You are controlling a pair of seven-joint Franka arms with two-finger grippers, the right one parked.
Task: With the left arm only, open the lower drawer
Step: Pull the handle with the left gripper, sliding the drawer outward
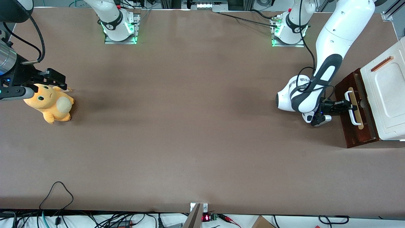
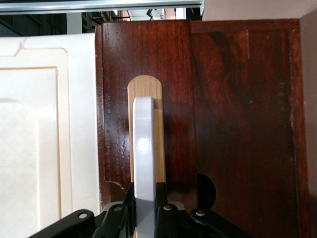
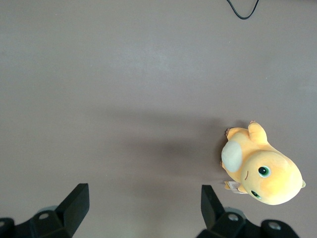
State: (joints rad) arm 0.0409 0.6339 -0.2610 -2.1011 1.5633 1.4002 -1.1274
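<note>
Left wrist view: gripper (image 2: 144,210) clamped on white loop handle (image 2: 144,148) of lower drawer (image 2: 237,124); grasp step apparently complete, drawer barely out, straight outward pull required next.

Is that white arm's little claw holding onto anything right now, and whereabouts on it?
Yes. The gripper is shut on the lower drawer's white loop handle, its fingers clamping the bar on either side.

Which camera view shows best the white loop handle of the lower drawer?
The left wrist view: the white loop handle fills it close up, with the gripper closed around it. The front view shows the handle small, at the gripper. The right wrist view does not show it.
</note>
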